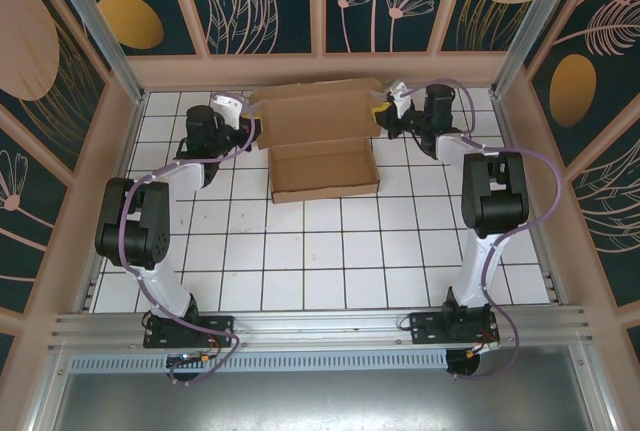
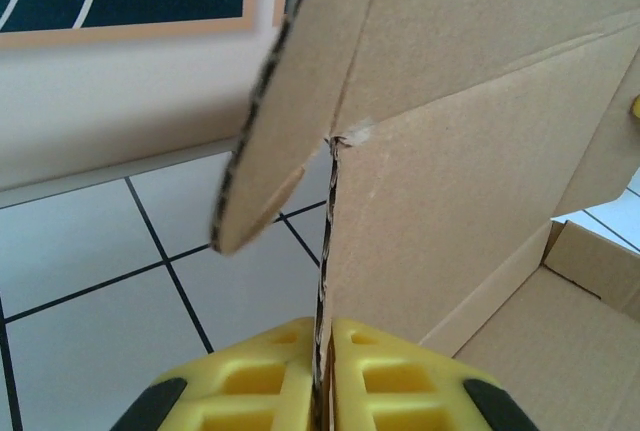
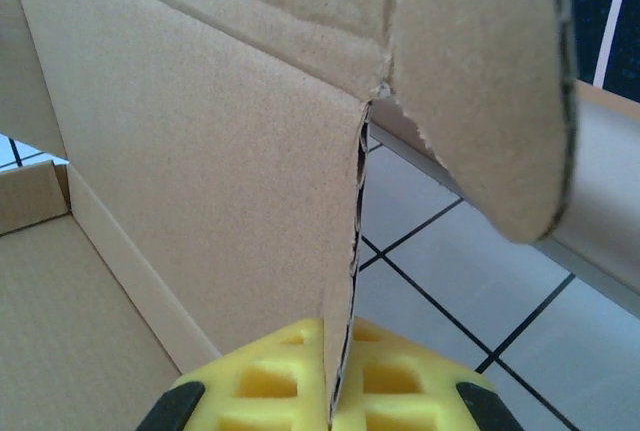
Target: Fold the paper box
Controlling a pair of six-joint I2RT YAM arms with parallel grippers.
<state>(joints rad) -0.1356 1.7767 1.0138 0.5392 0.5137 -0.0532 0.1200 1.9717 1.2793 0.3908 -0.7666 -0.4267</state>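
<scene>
The paper box of plain brown cardboard lies at the back middle of the tiled table: a shallow open tray with its lid panel raised behind it. My left gripper is at the lid's left edge, my right gripper at its right edge. In the left wrist view my left gripper is shut on the thin edge of the lid panel, a rounded flap sticking out above. In the right wrist view my right gripper is shut on the opposite edge of the lid, below another rounded flap.
The pale back wall runs close behind the box, and side walls with metal posts close in both flanks. White tiles stretch from the box's front edge to the arm bases.
</scene>
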